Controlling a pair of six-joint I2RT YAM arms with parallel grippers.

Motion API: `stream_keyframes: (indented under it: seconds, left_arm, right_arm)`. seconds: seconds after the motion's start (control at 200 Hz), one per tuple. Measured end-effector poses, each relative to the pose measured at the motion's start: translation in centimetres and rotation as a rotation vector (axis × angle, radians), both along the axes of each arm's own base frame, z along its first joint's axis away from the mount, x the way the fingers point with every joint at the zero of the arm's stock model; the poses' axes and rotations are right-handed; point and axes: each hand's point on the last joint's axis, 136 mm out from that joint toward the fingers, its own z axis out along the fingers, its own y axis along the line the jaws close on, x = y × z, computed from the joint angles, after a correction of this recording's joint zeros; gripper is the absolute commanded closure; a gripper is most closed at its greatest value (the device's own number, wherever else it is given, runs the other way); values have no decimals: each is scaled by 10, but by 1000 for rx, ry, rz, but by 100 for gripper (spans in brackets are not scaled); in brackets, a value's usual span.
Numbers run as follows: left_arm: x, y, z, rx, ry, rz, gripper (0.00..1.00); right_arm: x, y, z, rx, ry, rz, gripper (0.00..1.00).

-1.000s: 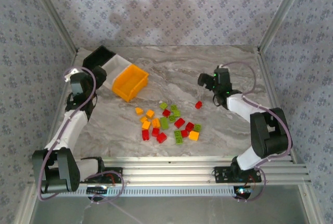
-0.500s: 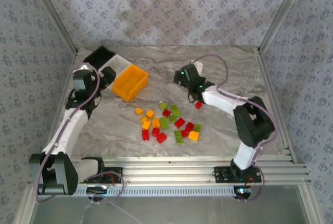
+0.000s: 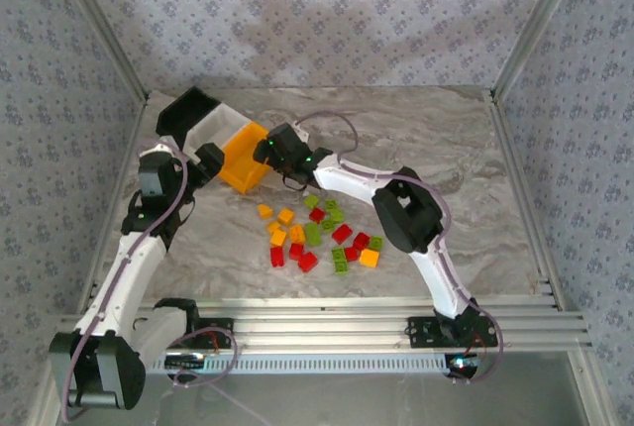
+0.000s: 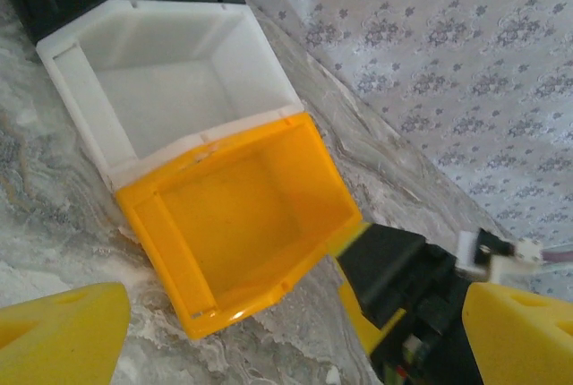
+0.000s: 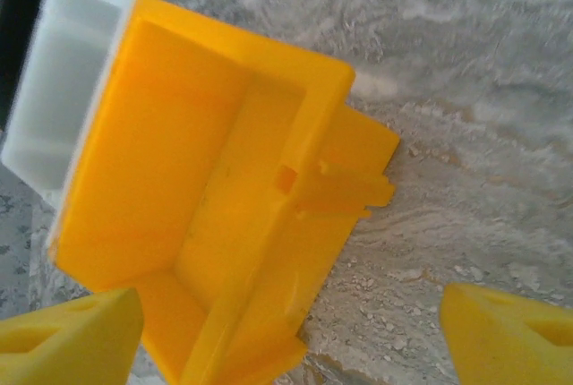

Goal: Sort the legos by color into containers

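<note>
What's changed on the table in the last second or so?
The right gripper swung left across the table, from the right side to the orange bin, and is open there. The left gripper, also open, edged toward the same bin. Nothing was grasped or released. The orange bin, white bin, black bin and legos stayed put.

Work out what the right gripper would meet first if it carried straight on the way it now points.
Most likely the orange bin: in the wrist view its near wall lies straight ahead between the open fingers of the right gripper, bare table to its right. Depth is hard to judge.
</note>
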Motion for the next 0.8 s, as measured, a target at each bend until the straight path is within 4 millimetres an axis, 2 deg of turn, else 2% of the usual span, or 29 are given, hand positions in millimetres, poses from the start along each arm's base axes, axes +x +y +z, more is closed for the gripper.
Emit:
stream_keyframes:
  seconds: [0.145, 0.29, 0.415, 0.515, 0.7, 0.804]
  left_arm:
    - [-1, -2, 0, -11, 5, -6, 4]
    - [-1, -3, 0, -21, 6, -11, 4]
    - [-2, -5, 0, -25, 7, -13, 4]
    - [-2, -5, -1, -27, 11, -13, 4]
    - [-2, -5, -2, -34, 18, -10, 4]
    - [-3, -5, -3, -35, 23, -9, 4]
  right_arm:
    - [6, 4, -22, 6, 83, -49, 30]
    - [10, 6, -19, 23, 116, -72, 47]
    - [12, 1, -16, 19, 136, -77, 67]
    - [15, -2, -14, 21, 145, -79, 79]
    - [22, -15, -11, -3, 151, -88, 82]
    - [26, -22, -11, -53, 160, -72, 69]
